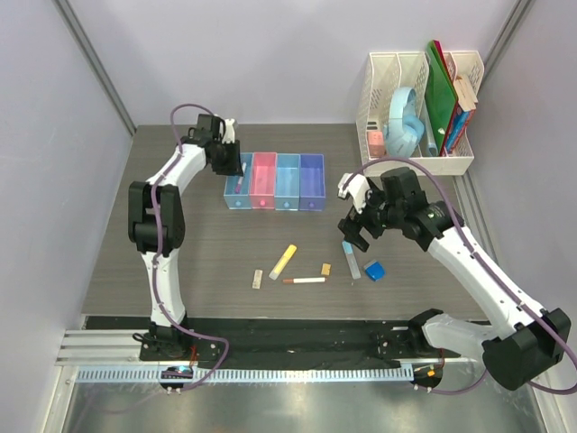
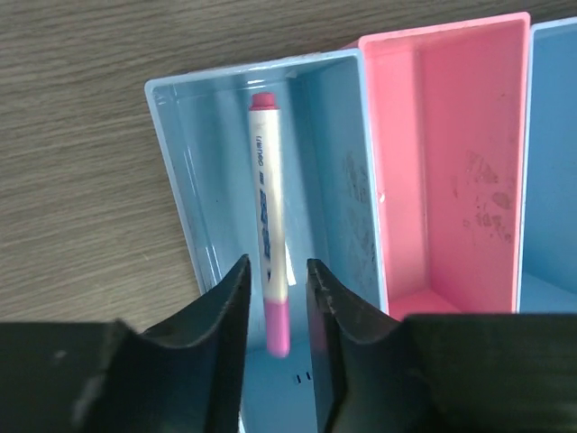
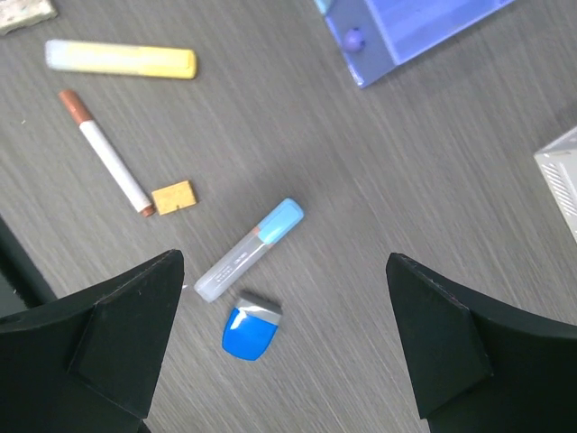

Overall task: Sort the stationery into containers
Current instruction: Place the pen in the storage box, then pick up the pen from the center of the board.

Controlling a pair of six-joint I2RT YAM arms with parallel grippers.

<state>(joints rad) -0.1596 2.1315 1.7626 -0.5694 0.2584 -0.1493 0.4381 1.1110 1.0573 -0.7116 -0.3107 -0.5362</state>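
Note:
The four joined bins (image 1: 275,180) stand at the table's middle back. My left gripper (image 1: 229,168) hangs over the leftmost light blue bin (image 2: 180,171), jaws slightly apart. A white pen with pink ends (image 2: 268,207) lies in that bin between the jaws, touching neither. The pink bin (image 2: 451,135) beside it is empty. My right gripper (image 1: 353,236) is wide open above the pale blue stick (image 3: 250,250) and the blue wedge (image 3: 250,327). Also on the table are a yellow marker (image 3: 122,59), a thin white pen (image 3: 108,155), an orange block (image 3: 173,197) and a beige block (image 1: 258,279).
A tall white mesh file rack (image 1: 419,113) with green folders, books and pale blue headphones stands at the back right; its corner shows in the right wrist view (image 3: 563,171). The purple-blue bin (image 3: 424,27) is beyond the right gripper. A black rail runs along the near edge.

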